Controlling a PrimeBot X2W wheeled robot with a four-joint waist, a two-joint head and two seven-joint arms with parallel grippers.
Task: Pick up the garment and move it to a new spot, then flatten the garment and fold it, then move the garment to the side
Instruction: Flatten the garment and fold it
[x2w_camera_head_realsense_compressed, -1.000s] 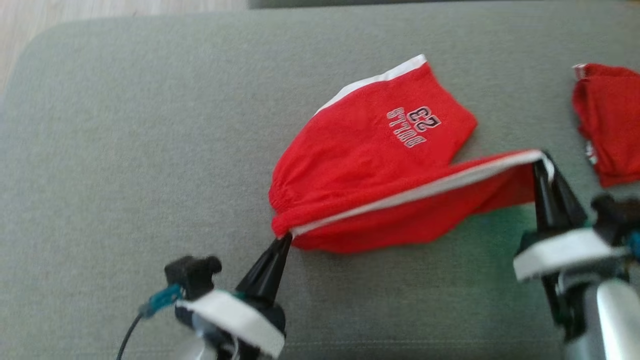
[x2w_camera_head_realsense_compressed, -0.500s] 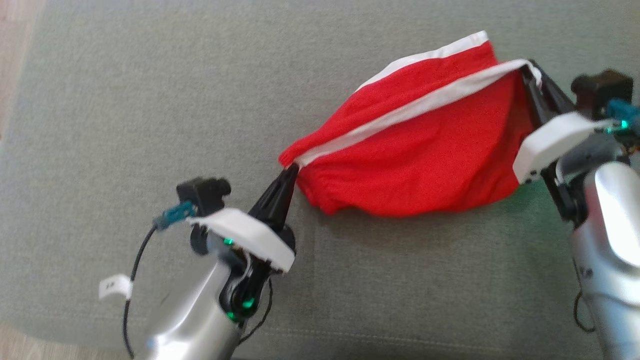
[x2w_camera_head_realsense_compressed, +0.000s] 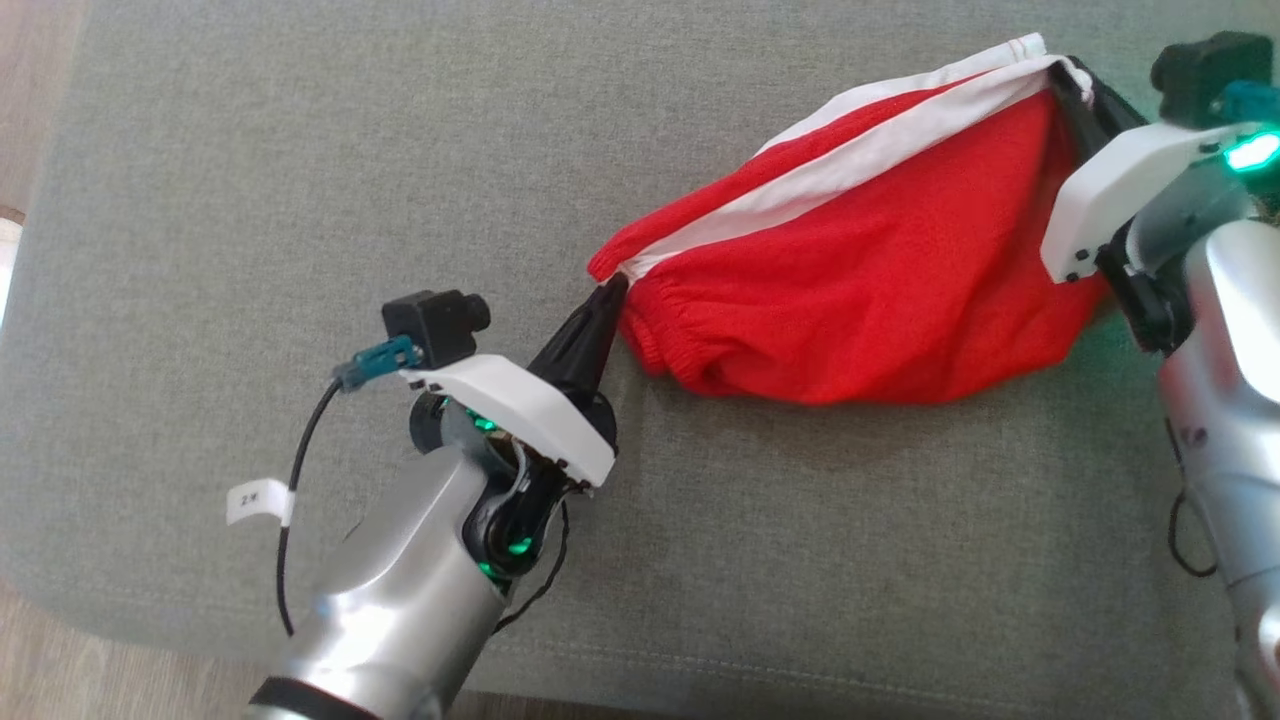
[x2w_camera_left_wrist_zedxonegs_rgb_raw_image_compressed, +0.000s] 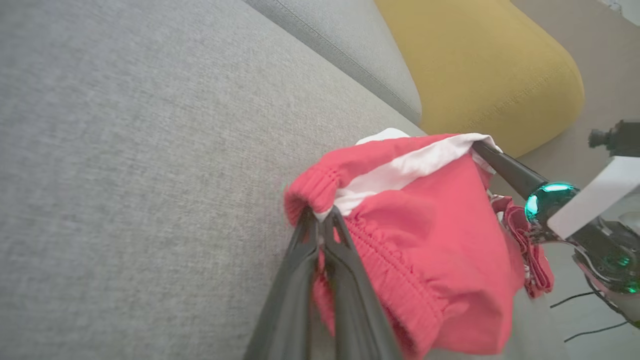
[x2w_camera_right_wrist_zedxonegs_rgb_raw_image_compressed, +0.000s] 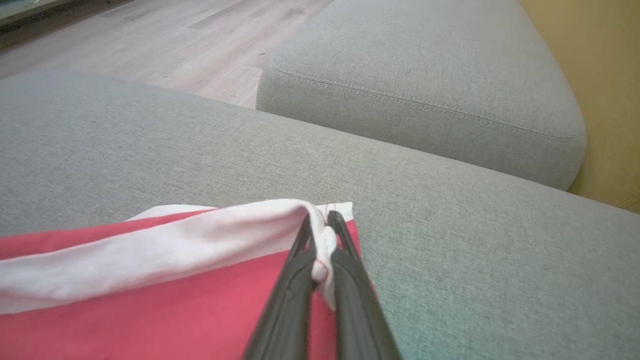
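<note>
Holding the shorts (x2w_camera_head_realsense_compressed: 880, 290) strung up over the sofa (x2w_camera_head_realsense_compressed: 300, 150), off toward the right of the head view. Pinched tight on the waistband corner with the left gripper (x2w_camera_head_realsense_compressed: 611, 287), clamped on the far end of the white stripe with the right gripper (x2w_camera_head_realsense_compressed: 1066, 76). Slanting near-left to far-right along the long axis, stripe pulled taut between the two. Sagging underneath, maybe brushing the sofa, hard to say. For the lay-down, probably best to keep both ends spread on that same line and lower together.
</note>
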